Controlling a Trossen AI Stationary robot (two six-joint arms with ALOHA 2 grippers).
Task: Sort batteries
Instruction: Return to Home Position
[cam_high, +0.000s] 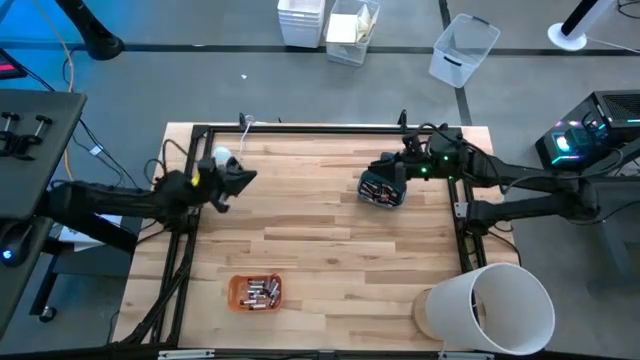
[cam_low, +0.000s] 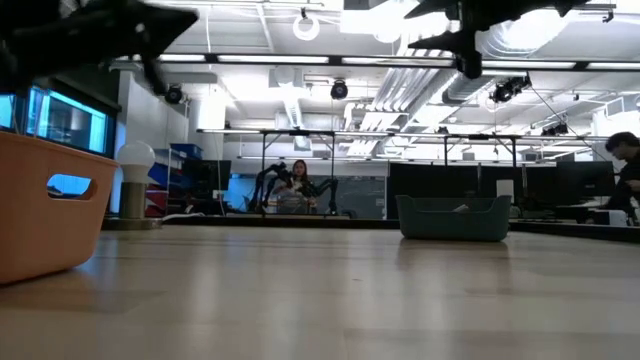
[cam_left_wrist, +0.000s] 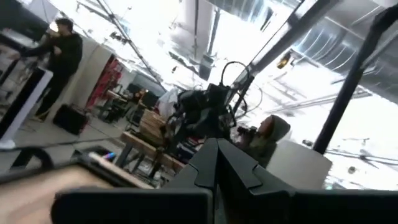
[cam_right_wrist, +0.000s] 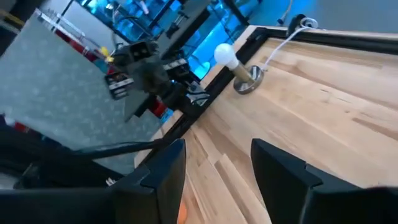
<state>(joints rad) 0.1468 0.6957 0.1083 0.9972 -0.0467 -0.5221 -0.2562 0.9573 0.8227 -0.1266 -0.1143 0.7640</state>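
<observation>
Several batteries lie in an orange tray near the table's front edge; the tray's wall shows at the left of the low view. A dark bin stands at the far right of the table, also seen in the low view; reddish bits show in it. My left gripper is shut and empty, raised over the table's left side and tipped upward into the room. My right gripper is open and empty, high beside the bin.
A light bulb on a round base stands at the far left of the table. A white bucket sits at the near right corner. Bare wood lies between tray and bin. People show in the room beyond.
</observation>
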